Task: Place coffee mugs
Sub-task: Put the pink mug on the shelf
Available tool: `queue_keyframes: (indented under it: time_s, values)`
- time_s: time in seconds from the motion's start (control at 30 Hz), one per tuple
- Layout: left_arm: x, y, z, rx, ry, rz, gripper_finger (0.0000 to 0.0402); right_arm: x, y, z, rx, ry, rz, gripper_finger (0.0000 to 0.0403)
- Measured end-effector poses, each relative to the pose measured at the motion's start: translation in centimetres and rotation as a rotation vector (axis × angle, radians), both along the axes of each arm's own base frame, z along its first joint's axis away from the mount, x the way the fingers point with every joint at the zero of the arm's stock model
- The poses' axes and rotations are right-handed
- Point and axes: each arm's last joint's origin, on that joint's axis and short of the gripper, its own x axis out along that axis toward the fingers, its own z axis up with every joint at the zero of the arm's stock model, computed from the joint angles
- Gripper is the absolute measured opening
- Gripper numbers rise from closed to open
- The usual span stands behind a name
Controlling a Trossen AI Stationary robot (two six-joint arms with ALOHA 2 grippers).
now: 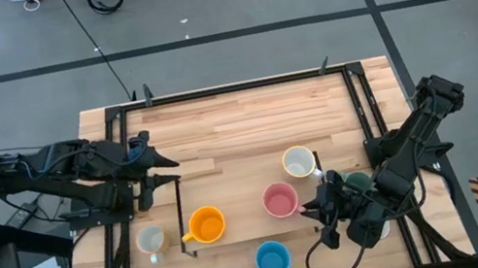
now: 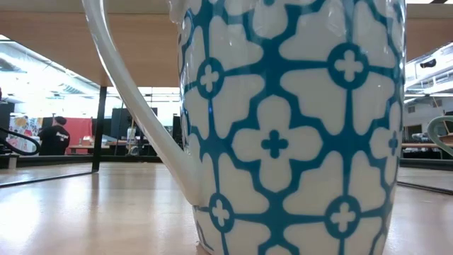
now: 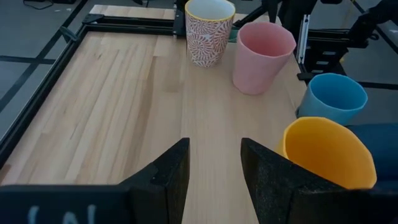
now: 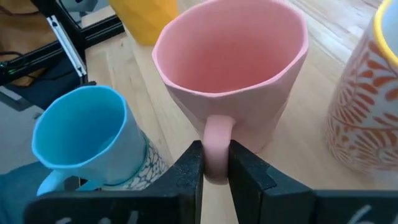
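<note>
The pink mug [image 1: 279, 201] stands upright near the table's middle, and my right gripper [image 1: 314, 207] is shut on its handle from the right. Around it stand the orange mug [image 1: 206, 225], the blue mug [image 1: 274, 261], a cream patterned mug [image 1: 298, 162] and a white mug [image 1: 150, 240]. The dark green mug [image 1: 358, 181] is half hidden under the right arm. The blue patterned mug [image 2: 283, 127] fills the low view. My left gripper [image 1: 169, 166] is open over bare wood at the table's left, with the orange mug [image 3: 329, 152] beside it. My right gripper [image 4: 216, 163] pinches the pink mug's handle [image 4: 216, 134] between its two fingers [image 4: 191, 169], one on each flat side of the loop. It comes from the table's right, slanting down. The mug is upright, and its base [image 3: 252, 87] appears to be on the raised wooden shelf.
A black metal frame [image 1: 240, 85] runs round the wooden table, with a thin rail [image 1: 179, 213] left of the orange mug. Bare wood [image 1: 238, 129] lies across the far half. Cables hang near the right arm [image 1: 325, 257].
</note>
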Motion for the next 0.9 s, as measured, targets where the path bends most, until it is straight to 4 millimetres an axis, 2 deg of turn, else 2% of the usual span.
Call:
queue_keyframes:
  time_s: [0.63,0.9]
  values:
    - [0.0,0.0,0.0,0.000,-0.001,0.000,0.0151,-2.7,0.8,-0.4,0.040,0.060,-0.044,0.0064]
    - [0.0,0.0,0.0,0.000,0.000,0.000,0.0151,-3.9,0.8,0.2,0.068,0.086,-0.001,0.0064]
